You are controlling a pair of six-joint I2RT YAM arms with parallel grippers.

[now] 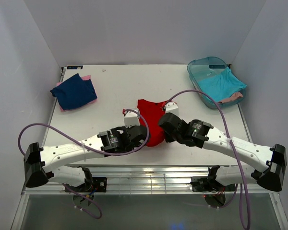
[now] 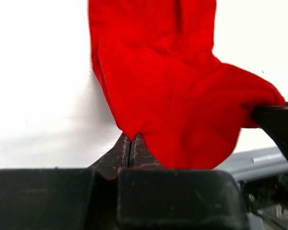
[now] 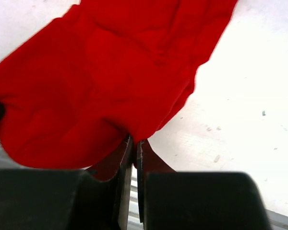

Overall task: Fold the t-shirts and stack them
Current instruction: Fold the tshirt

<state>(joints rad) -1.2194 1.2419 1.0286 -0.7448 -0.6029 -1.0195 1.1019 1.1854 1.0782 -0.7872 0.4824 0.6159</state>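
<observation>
The bright red t-shirt lies bunched in the middle of the table, its near end lifted between my two grippers. My left gripper is shut on the near left edge of the red t-shirt. My right gripper is shut on the near right edge of the red t-shirt. The navy blue t-shirt lies folded at the far left on a pink one. The turquoise t-shirt and a pink one sit in the tub at the far right.
The translucent teal plastic tub stands at the far right corner. The white table ends in a metal rail at its near edge. White walls close in the left, back and right sides.
</observation>
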